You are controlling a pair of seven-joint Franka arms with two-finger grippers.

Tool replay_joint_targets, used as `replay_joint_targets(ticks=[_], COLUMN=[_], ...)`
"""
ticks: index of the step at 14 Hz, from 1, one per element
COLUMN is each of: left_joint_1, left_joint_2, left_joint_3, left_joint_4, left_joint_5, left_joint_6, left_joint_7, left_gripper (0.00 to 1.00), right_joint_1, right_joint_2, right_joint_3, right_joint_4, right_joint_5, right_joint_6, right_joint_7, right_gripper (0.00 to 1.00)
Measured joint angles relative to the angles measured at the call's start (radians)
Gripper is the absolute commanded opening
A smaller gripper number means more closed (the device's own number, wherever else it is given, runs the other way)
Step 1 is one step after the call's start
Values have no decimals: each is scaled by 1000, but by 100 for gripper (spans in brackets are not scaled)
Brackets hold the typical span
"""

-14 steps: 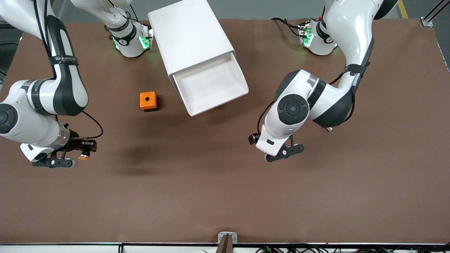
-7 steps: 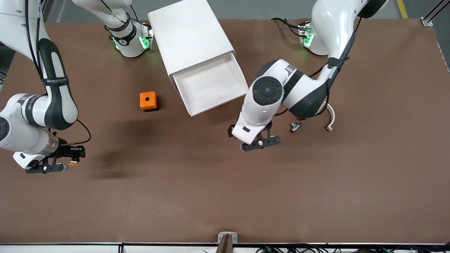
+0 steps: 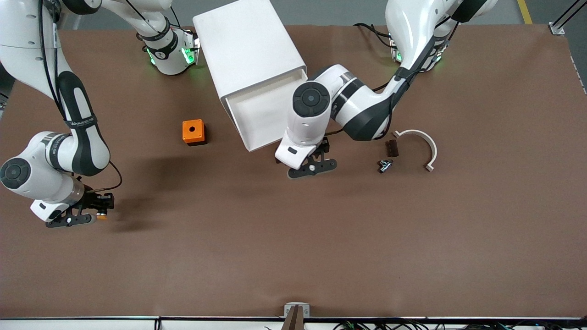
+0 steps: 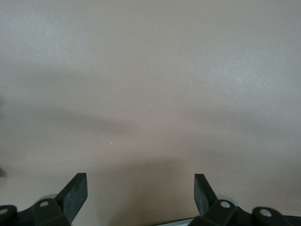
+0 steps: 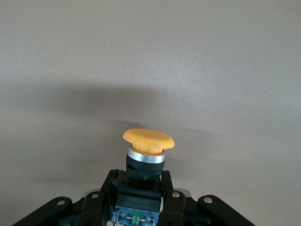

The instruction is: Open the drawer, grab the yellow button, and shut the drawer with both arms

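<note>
I see the right hand low over bare surface nr the right arm's end, fingers clamped on the button w/ its orange cap sticking out past the fingertips. Left hand sits over the surface just off the open drawer's front edge, fingers spread wide w/ nothing btwn them. Drawer is pulled out of the white cabinet, which stands at the edge by the arm bases. Orange cube lies beside the drawer, toward the right arm's end.
</note>
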Motion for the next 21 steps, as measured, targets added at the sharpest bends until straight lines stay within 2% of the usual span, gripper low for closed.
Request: replay_joint_targets(ticks=[9, 12, 21], left_joint_1=[-87, -114, -142], left_joint_2=[2, 2, 2], left_joint_3=[-2, -2, -1], left_joint_4=[-21, -33, -50], left_joint_5=[0, -7, -143], left_joint_6=[1, 1, -1], left_joint_7=[-74, -83, -84], left_gripper=[100, 100, 100], right_joint_1=[-16, -16, -17], right_joint_2=[50, 51, 57], right_joint_3=[4, 6, 8], right_joint_4=[0, 0, 0], right_joint_5=[5, 61, 101], right_joint_6=[53, 56, 61], right_joint_7=[-34, -35, -36], right_gripper=[0, 0, 0])
